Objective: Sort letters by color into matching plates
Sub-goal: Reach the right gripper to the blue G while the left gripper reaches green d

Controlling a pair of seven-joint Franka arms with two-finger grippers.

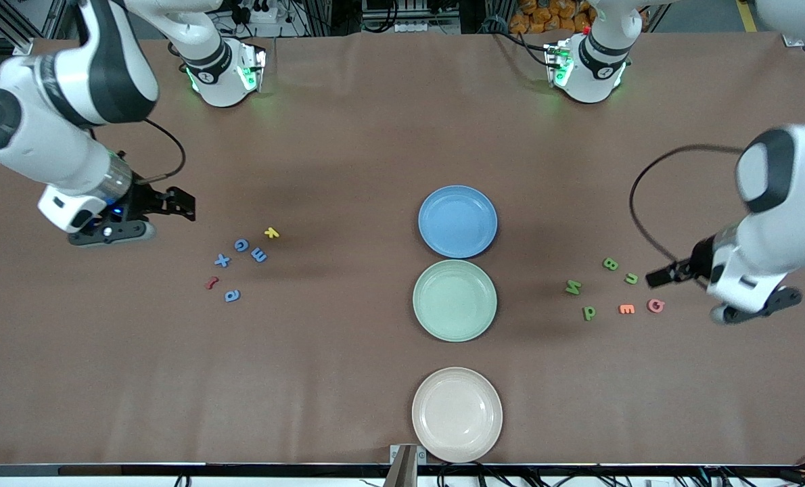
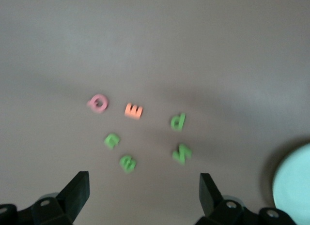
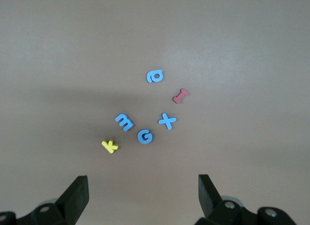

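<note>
Four blue letters lie loose on the table toward the right arm's end; they also show in the right wrist view. Four green letters lie toward the left arm's end, also in the left wrist view. The blue plate and the mint green plate sit empty at mid-table, the green one nearer the front camera. My right gripper is open and empty over bare table beside the blue letters. My left gripper is open and empty beside the green letters.
A yellow letter and a dark red letter lie among the blue ones. An orange E and a pink G lie by the green ones. A cream plate sits at the table's front edge.
</note>
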